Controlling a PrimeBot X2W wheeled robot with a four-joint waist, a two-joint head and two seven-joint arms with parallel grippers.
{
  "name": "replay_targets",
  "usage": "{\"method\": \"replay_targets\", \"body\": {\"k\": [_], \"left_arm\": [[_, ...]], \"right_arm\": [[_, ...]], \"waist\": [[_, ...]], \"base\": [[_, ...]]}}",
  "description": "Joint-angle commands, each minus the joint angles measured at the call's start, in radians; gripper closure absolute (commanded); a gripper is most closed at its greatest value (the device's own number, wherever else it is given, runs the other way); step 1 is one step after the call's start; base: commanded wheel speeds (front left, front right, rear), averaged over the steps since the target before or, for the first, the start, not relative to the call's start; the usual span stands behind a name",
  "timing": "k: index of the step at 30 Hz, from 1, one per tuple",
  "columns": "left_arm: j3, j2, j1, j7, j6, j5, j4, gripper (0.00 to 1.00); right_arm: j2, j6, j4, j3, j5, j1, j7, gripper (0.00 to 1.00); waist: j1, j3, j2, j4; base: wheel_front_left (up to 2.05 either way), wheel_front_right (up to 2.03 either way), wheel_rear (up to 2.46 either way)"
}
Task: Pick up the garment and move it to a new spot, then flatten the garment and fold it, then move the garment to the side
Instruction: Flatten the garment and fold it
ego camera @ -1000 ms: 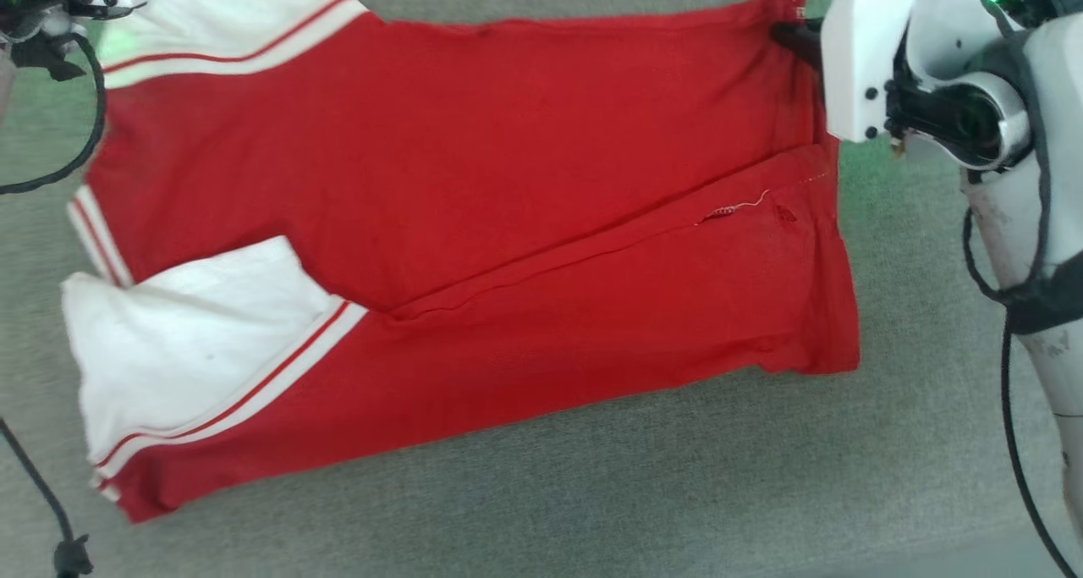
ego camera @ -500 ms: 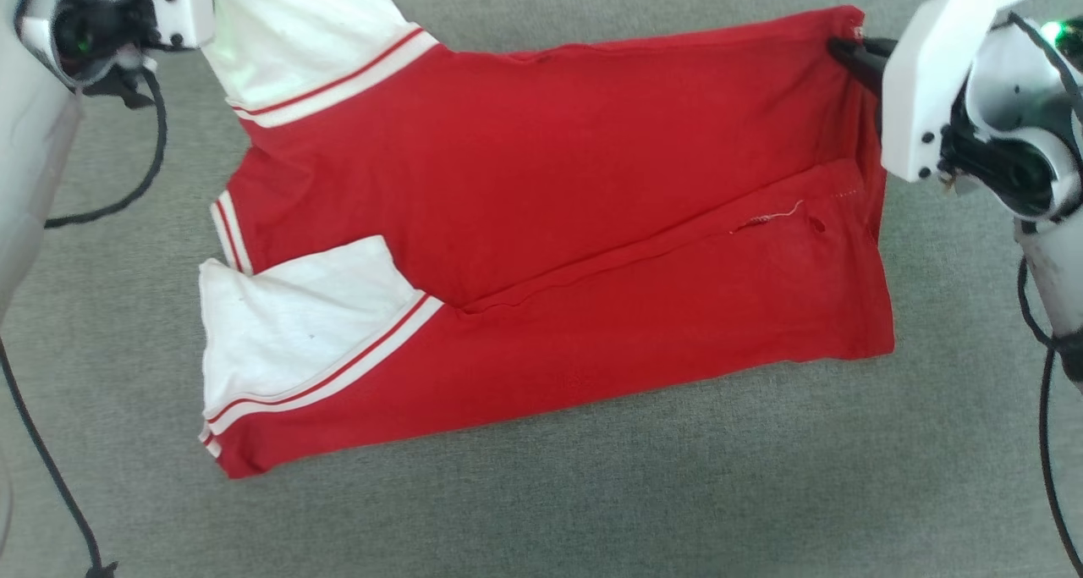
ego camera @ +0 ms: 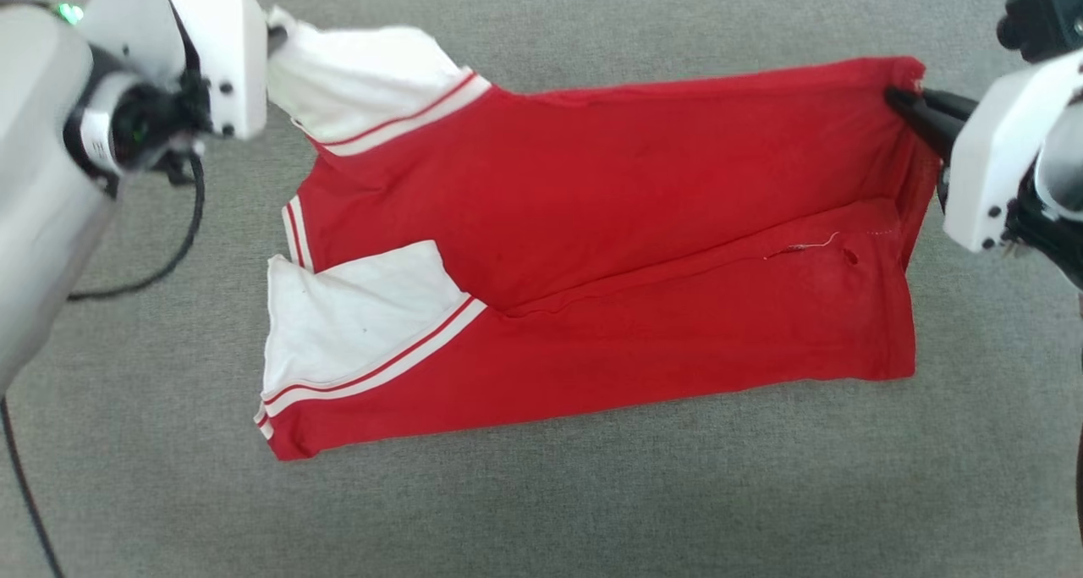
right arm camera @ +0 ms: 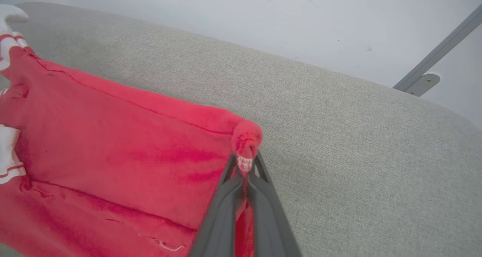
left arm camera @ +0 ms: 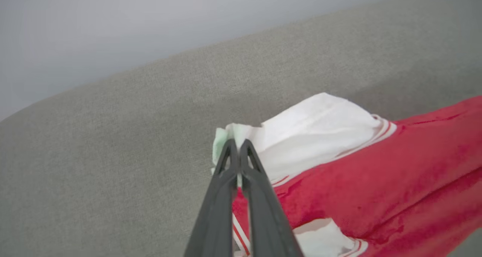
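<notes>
Garment (ego camera: 609, 222) mid-bench (ego camera: 592, 502), near side folded over, far edge lifted off bench | left fingers (left arm camera: 234, 151) clamped on white sleeve corner | right fingers (ego camera: 905, 104) clamped on red hem corner | likely mid-fold; finishing fold and moving aside left

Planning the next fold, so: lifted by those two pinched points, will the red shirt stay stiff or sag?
Probably sag: the garment creases and drapes between the shut jaws of the left gripper and right gripper. Likely light, since small pinches raise its far edge. The folded flap may fall open.
</notes>
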Motion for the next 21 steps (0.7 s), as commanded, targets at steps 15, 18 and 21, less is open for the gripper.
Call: {"method": "replay_targets", "body": {"k": [15, 18, 21], "left_arm": [[-0.001, 0.313, 0.338, 0.125, 0.433, -0.088, -0.766, 1.0], [-0.013, 0.342, 0.404, 0.123, 0.488, -0.101, -0.846, 1.0], [-0.022, 0.344, 0.457, 0.106, 0.51, -0.121, -0.877, 1.0]], "right_arm": [[-0.048, -0.001, -0.23, -0.093, 0.053, 0.265, 0.082, 1.0], [-0.035, -0.001, -0.242, -0.12, 0.062, 0.319, 0.101, 1.0], [-0.021, -0.001, -0.237, -0.135, 0.053, 0.359, 0.11, 1.0]], "waist": [[0.0, -0.017, 0.0, 0.028], [0.0, -0.013, 0.0, 0.028], [0.0, -0.008, 0.0, 0.03]], "base": [[0.0, 0.0, 0.0], [0.0, 0.0, 0.0], [0.0, 0.0, 0.0]]}}
